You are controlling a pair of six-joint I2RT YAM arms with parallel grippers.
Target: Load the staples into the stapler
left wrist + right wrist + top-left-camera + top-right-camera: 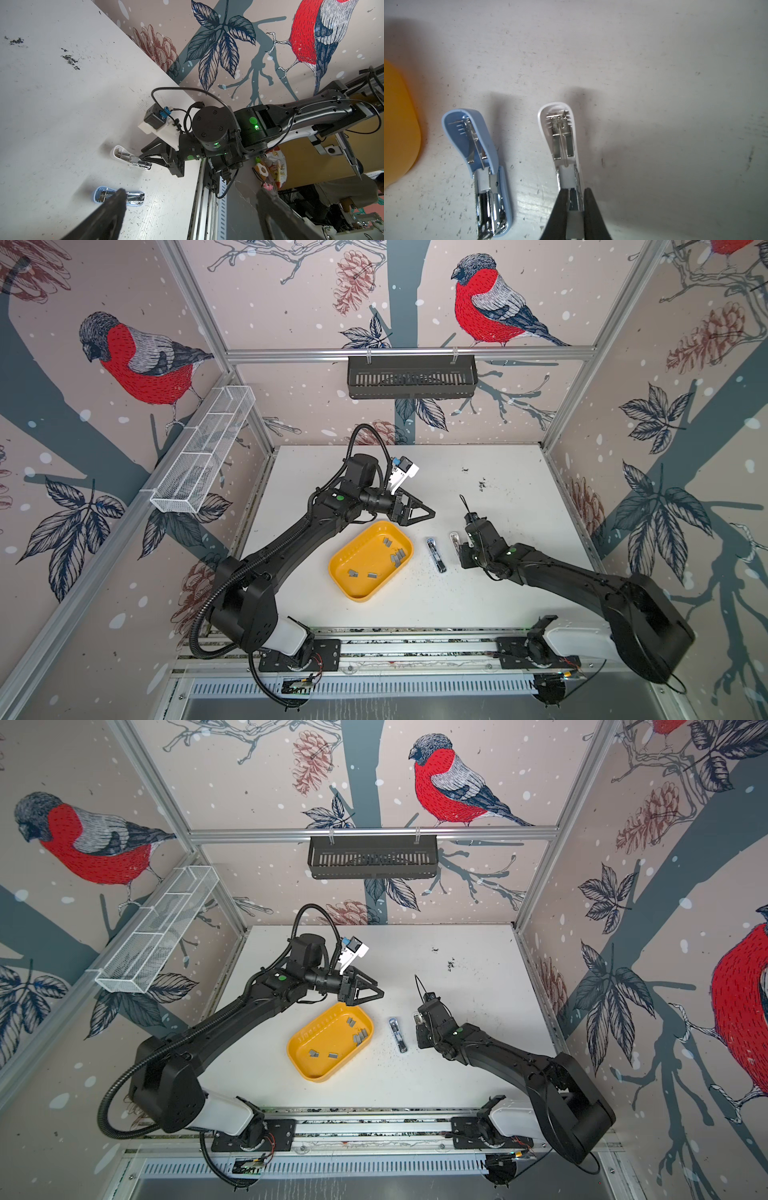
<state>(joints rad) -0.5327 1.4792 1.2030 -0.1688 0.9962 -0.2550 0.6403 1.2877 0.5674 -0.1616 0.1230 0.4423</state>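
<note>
In your right wrist view, lower centre, the right jaws pinch the chrome base of the open white stapler [560, 135]. Both top views show grey staples [398, 556] [360, 1036] in the glossy yellow tray [361, 589] [320, 1069], and the left jaws spread wide, empty.

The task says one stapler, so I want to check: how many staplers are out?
2. A blue stapler lies open beside the tray; a white stapler is clamped between the right fingers.

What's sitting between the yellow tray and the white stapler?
The blue stapler, lying open on the table. Both top views show it between the yellow tray and the white stapler; the right wrist view shows this too.
</note>
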